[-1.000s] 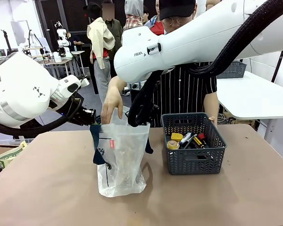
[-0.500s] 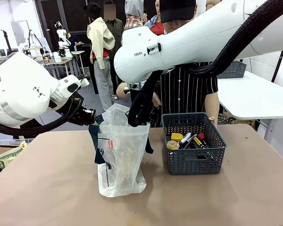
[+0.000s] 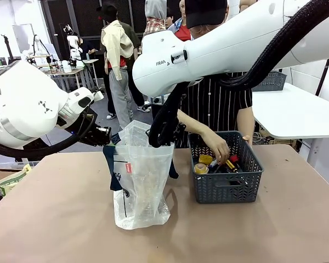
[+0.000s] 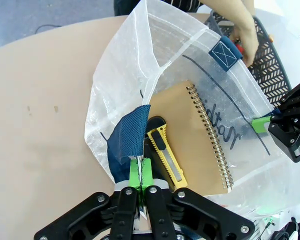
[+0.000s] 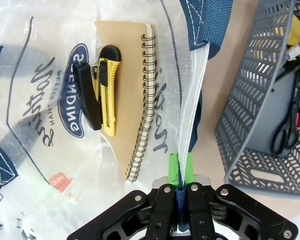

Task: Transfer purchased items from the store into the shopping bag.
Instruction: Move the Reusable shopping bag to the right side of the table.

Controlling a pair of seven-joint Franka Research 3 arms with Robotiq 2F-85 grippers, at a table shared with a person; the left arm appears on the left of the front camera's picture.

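The shopping bag (image 3: 140, 183) stands mid-table, its mouth stretched open between my grippers. My left gripper (image 3: 106, 137) is shut on the bag's left rim by the navy handle (image 4: 127, 137). On the opposite rim and strap, my right gripper (image 3: 156, 140) is also shut. Inside the bag lie a brown spiral notebook (image 4: 200, 135), a yellow utility knife (image 5: 108, 95) and a black tool (image 5: 86, 95). To the bag's right is the store (image 3: 226, 183), a dark grey basket holding a yellow tub (image 3: 205, 159), a yellowish roll (image 3: 200, 168) and other items. The person's hand (image 3: 216, 147) reaches into it.
Black scissors (image 5: 285, 131) and pens lie in the basket. The person stands at the far edge behind basket and bag. A white table with another grey basket (image 3: 271, 81) is at the back right. Bare tabletop (image 3: 55, 219) spreads in front of the bag.
The person's hand has left the bag's mouth and moved right into the basket. Both grippers have kept their hold on the bag.
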